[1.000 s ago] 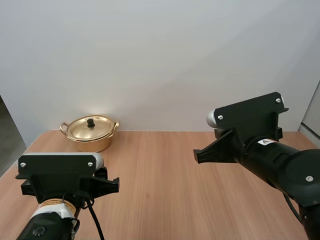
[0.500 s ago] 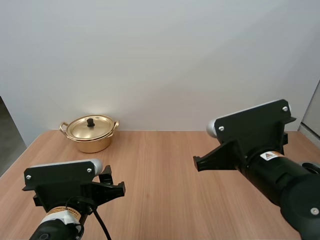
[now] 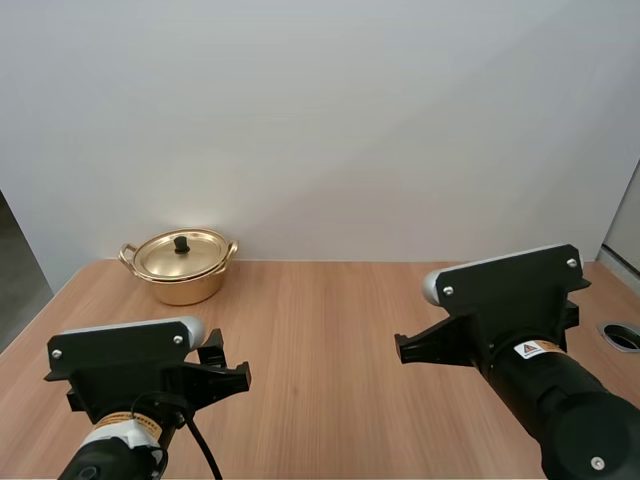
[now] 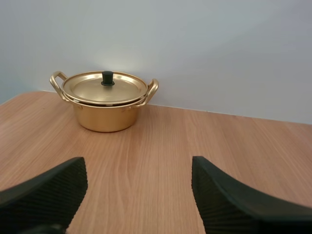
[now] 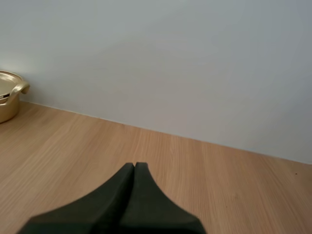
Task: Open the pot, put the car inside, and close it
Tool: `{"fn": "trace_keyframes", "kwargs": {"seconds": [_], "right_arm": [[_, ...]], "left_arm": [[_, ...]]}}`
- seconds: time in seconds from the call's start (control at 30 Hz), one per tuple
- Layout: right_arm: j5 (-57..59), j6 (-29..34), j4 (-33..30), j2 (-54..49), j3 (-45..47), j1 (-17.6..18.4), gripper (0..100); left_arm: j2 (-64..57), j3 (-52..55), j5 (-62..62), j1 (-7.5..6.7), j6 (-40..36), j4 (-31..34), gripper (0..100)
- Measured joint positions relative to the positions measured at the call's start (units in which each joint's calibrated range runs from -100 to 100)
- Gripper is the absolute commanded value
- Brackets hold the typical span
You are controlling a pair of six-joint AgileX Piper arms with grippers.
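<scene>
There is one table point(image 3: 330, 330), and on it stands one pot point(image 3: 182, 288), near the far left corner. The pot carries one lid point(image 3: 185, 256), and the lid has one black knob point(image 3: 181, 243). The pot has two looped handles point(image 3: 127, 253), one at each side. There are two grippers, the left gripper point(image 4: 138, 178) and the right gripper point(image 5: 135, 168), and each has two black fingers point(image 4: 48, 190). At the right edge of the table there is one round hole point(image 3: 621, 336).
</scene>
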Motion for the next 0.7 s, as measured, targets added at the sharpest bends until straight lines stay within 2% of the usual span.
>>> {"fn": "trace_keyframes", "kwargs": {"seconds": [0.03, 0.07, 0.13, 0.27, 0.3, 0.53, 0.7], "right_arm": [[-0.37, 0.39, -0.13, 0.00, 0.00, 0.00, 0], [-0.37, 0.53, -0.41, 0.00, 0.00, 0.00, 0], [-0.37, 0.52, -0.41, 0.00, 0.00, 0.00, 0], [-0.37, 0.52, -0.41, 0.00, 0.00, 0.16, 0], [-0.37, 0.52, -0.41, 0.00, 0.00, 0.45, 0], [-4.83, 0.73, -0.51, 0.81, 1.45, 1.38, 0], [-5.95, 4.65, -0.51, 1.58, 3.03, 1.38, 0]], "left_arm": [[0.00, 0.00, 0.00, 0.00, 0.00, 0.00, 100], [0.00, 0.00, 0.00, 0.00, 0.00, 0.00, 96], [0.00, 0.00, 0.16, 0.00, 0.00, 0.00, 76], [0.00, 0.00, 0.16, 0.00, 0.00, 0.00, 9], [0.00, 0.00, 0.16, 0.00, 0.00, 0.00, 0], [0.00, 0.00, -0.23, 0.00, 0.14, 0.00, 0], [0.00, 0.00, -0.23, 0.00, 0.14, 0.00, 0]]}}
